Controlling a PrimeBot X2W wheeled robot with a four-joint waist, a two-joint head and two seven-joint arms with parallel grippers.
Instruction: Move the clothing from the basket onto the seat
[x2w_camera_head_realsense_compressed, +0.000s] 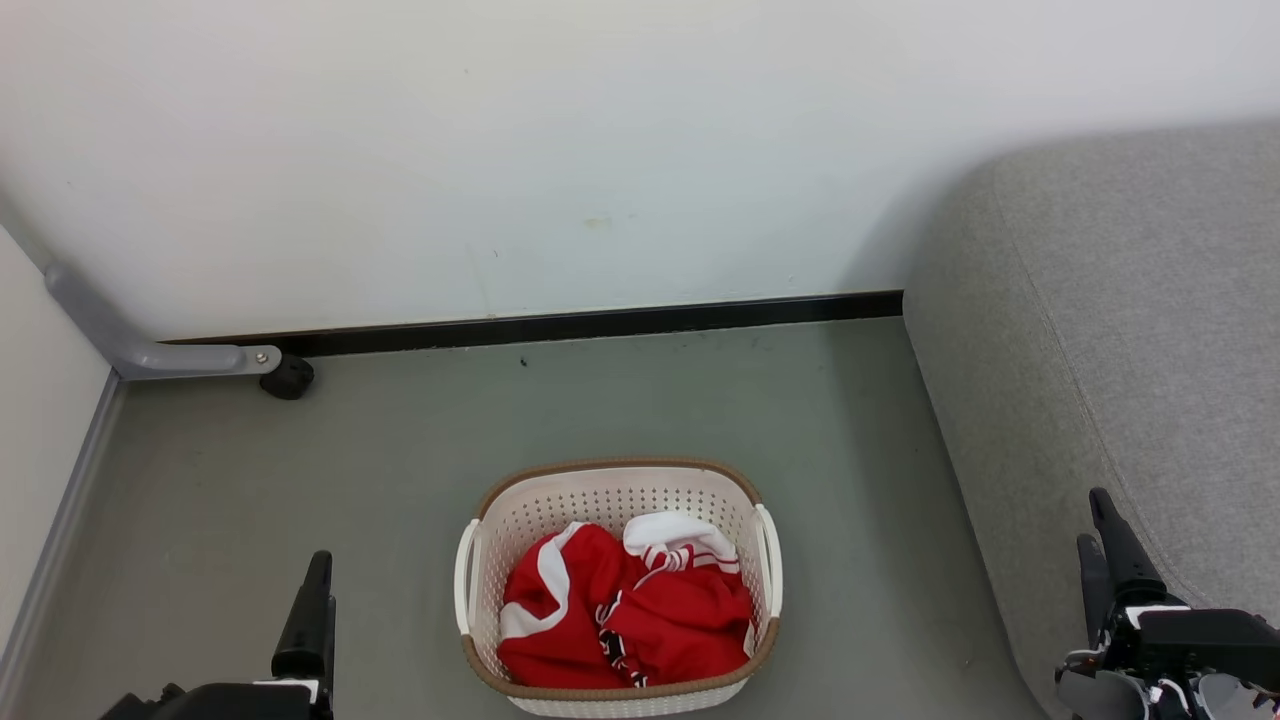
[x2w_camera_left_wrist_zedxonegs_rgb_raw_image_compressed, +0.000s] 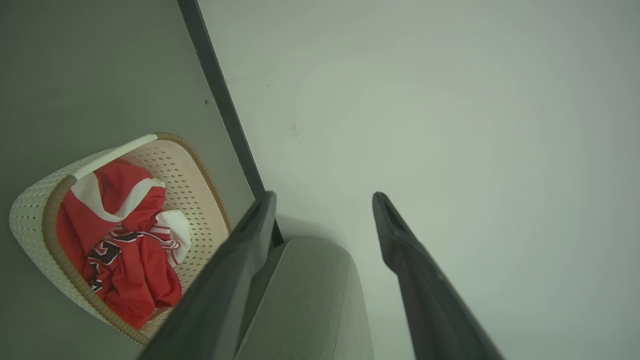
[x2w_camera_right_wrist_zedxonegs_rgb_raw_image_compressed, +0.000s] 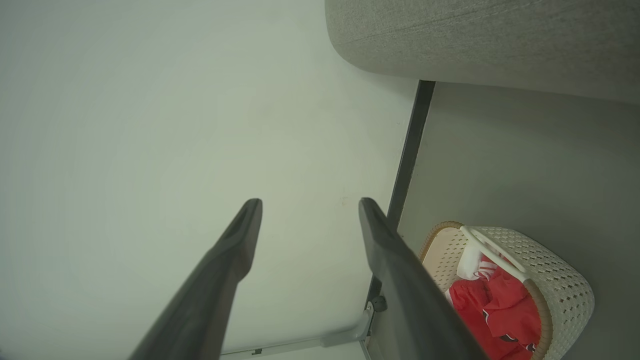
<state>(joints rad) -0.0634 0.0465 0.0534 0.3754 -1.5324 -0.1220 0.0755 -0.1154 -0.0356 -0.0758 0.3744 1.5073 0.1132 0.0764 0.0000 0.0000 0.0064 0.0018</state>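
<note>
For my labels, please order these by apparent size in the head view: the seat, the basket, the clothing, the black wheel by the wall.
1. seat, largest though cut by the frame edge.
2. basket.
3. clothing, inside it.
4. black wheel, smallest.

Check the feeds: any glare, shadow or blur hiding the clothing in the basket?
Head view: even light, no glare; clothing sharp in the basket; soft shadow on the wall beside the seat. Left wrist view: greenish cast, left gripper soft up close, clothing clear. Right wrist view: same cast; right gripper overlaps the basket.
</note>
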